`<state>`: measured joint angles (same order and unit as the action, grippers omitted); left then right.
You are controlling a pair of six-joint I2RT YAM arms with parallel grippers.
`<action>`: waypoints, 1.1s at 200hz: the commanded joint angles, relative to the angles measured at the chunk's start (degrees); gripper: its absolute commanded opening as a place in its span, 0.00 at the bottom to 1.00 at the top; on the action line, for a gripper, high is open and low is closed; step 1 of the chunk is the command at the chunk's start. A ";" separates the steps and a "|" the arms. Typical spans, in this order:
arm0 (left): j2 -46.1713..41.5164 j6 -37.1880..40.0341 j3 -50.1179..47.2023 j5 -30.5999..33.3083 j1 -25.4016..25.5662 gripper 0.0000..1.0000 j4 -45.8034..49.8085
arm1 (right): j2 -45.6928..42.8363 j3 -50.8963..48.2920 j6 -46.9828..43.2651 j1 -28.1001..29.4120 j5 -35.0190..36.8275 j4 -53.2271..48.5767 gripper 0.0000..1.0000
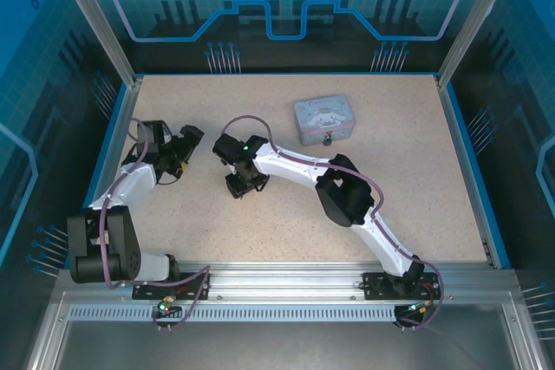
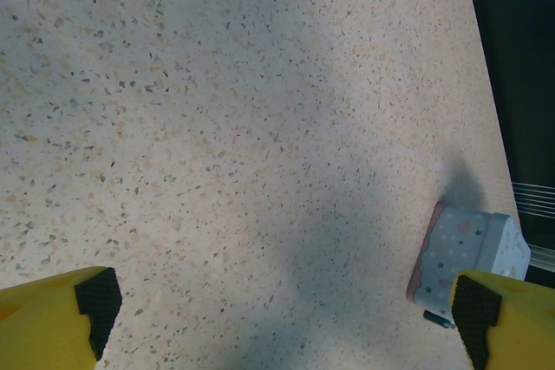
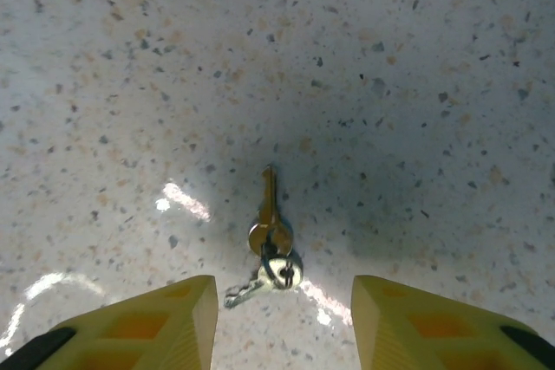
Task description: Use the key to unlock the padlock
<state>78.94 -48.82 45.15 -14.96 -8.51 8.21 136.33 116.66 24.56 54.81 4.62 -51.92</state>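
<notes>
Bases of both arms sit at the near edge of the table (image 1: 390,205) in the top view. Left arm runs up along the left edge, with the left gripper (image 1: 179,155) about halfway back; jaw state can't be read from this height. Right arm bends from the near right corner toward the middle, and the right gripper (image 1: 239,183) points down at the surface left of centre. Lavender-blue tin (image 1: 323,119) lies flat toward the far edge, right of centre. Padlock (image 1: 328,139) is a small dark speck against the tin's near side, well apart from both grippers.

Left wrist view: left gripper (image 2: 277,327) has its jaws wide open and holds nothing, one yellow finger (image 2: 48,322) at each bottom corner. Bare speckled table between them. Tin (image 2: 468,244) sits by the right-hand finger, near the table's edge, with the padlock (image 2: 438,318) as a small dark bit at its lower side; detail too small to read.

Right wrist view: right gripper (image 3: 282,327) is open, low over the table, not touching anything. Key (image 3: 269,210) lies flat on the table just beyond the fingertips, centred in the gap, blade pointing away from the gripper. Silvery key ring (image 3: 283,270) at its head, and a second small key (image 3: 244,292) on that ring lies close to the left-hand finger.
</notes>
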 commanded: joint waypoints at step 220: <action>4.82 -1.22 2.18 -7.67 -3.53 0.99 -1.62 | 1.15 -3.51 3.39 3.99 3.99 -0.96 0.34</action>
<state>83.31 -49.60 45.28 -20.88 -11.49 7.14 137.97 116.38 26.94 56.99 10.31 -49.80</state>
